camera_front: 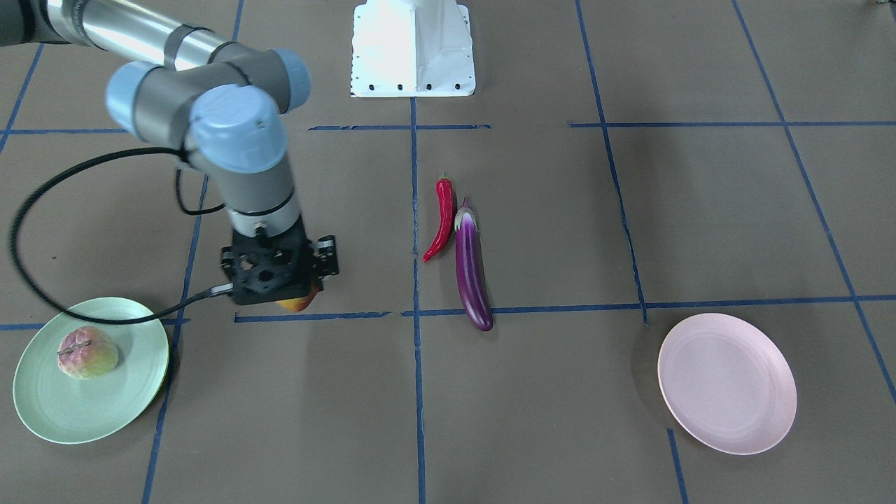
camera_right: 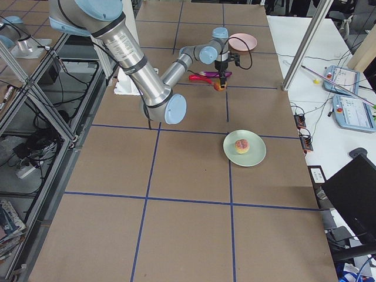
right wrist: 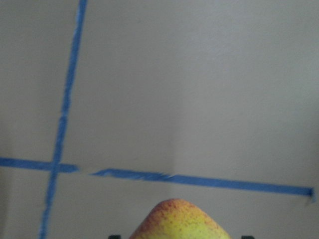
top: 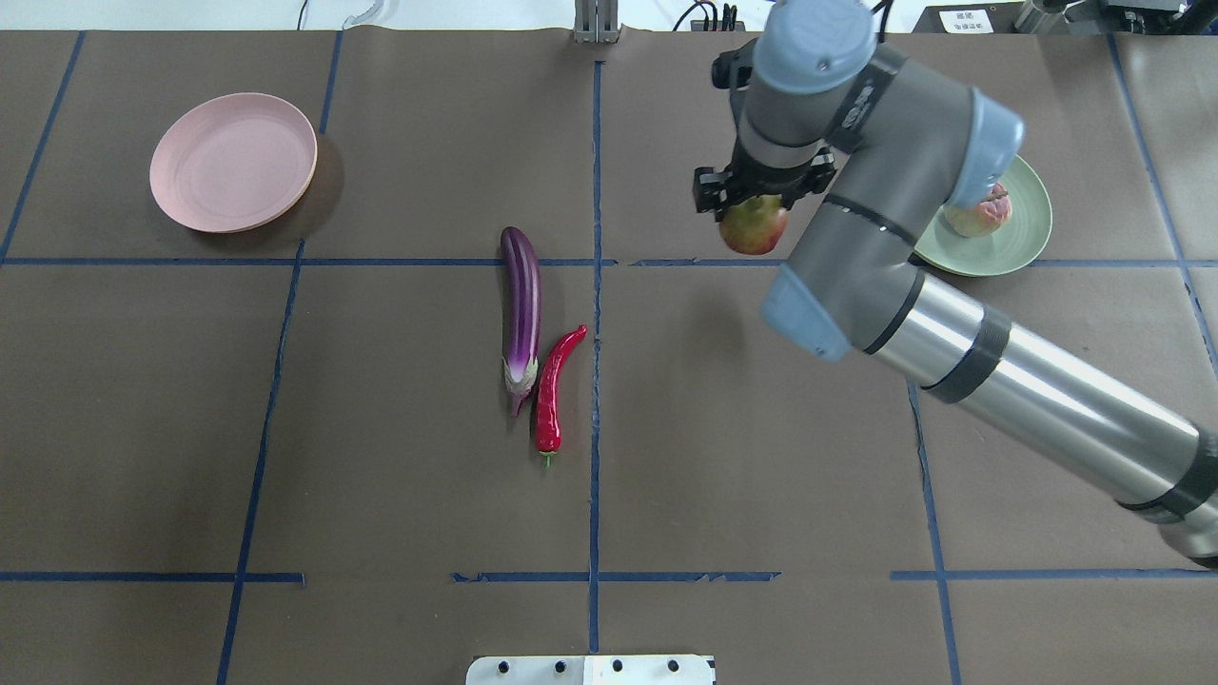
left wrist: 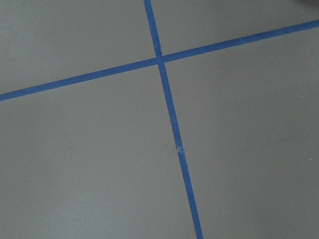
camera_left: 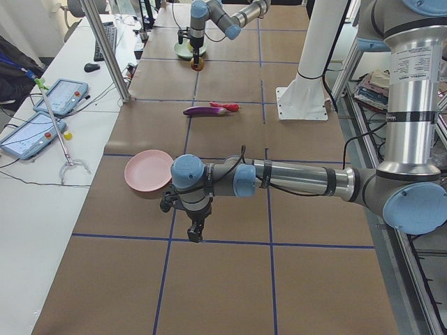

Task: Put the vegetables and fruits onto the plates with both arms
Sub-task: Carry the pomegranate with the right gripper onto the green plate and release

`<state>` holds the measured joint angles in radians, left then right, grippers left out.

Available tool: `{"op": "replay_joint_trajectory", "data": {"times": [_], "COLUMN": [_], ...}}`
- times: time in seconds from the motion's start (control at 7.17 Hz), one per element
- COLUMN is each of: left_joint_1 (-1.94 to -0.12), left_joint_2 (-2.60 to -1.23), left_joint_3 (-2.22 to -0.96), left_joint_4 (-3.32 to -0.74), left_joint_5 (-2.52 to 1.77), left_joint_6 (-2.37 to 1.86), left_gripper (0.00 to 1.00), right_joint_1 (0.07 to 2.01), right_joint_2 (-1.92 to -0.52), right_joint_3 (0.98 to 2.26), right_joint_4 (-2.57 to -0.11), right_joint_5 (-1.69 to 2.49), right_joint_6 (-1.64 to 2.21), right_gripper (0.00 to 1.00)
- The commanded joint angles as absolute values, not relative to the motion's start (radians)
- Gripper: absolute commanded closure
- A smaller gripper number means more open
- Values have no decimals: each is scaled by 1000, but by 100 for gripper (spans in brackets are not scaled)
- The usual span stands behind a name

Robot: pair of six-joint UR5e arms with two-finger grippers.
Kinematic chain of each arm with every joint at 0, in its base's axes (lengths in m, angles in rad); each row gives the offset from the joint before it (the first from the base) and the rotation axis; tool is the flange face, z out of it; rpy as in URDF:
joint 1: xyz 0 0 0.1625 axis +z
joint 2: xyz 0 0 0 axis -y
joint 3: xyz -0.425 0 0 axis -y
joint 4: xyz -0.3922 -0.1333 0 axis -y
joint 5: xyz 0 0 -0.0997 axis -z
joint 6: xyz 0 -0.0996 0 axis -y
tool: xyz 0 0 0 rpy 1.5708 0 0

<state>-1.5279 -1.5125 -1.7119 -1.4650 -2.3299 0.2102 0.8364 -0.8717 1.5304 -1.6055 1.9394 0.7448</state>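
**Mint plate [top: 1023, 238] is already holding the pink-green fruit [top: 980, 217]**

Well apart from it, the pink plate [top: 233, 162] is lying bare, with the eggplant [top: 520, 295] waiting between them. Near the mint plate, the right gripper [top: 758, 195] is pinching the yellow-red fruit [top: 754, 228]. I cannot tell how the left gripper [camera_left: 195, 230] jaws are standing. The chili [top: 554, 390] is waiting too.

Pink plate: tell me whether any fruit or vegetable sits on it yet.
No, the pink plate is bare; the eggplant and chili lie on the table.

We read no text; the sticker [camera_left: 407, 66] on the left arm [camera_left: 300, 178] and a white card [top: 961, 19] are too small.
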Motion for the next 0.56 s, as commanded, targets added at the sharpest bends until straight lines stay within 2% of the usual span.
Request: {"op": "replay_joint_trajectory", "data": {"times": [0.0, 0.28, 0.42], "left_joint_1": [-1528, -1517, -1514], "left_joint_2": [-1513, -1513, -1513], "left_joint_3": [-1712, -1713, -1713], "left_joint_4": [-1465, -1466, -1466], "left_joint_5": [-2330, -2330, -2330], "left_joint_6": [210, 210, 210], "left_gripper": [0, 0, 0], "right_joint_1": [997, 1005, 1005], "right_joint_2": [-1010, -1075, -1078], "right_joint_3": [1500, 1358, 1338], "right_joint_4": [-1533, -1244, -1238], "right_joint_5": [2037, 2068, 2068], "right_joint_6": [461, 465, 457], "right_gripper": [100, 100, 98]}}
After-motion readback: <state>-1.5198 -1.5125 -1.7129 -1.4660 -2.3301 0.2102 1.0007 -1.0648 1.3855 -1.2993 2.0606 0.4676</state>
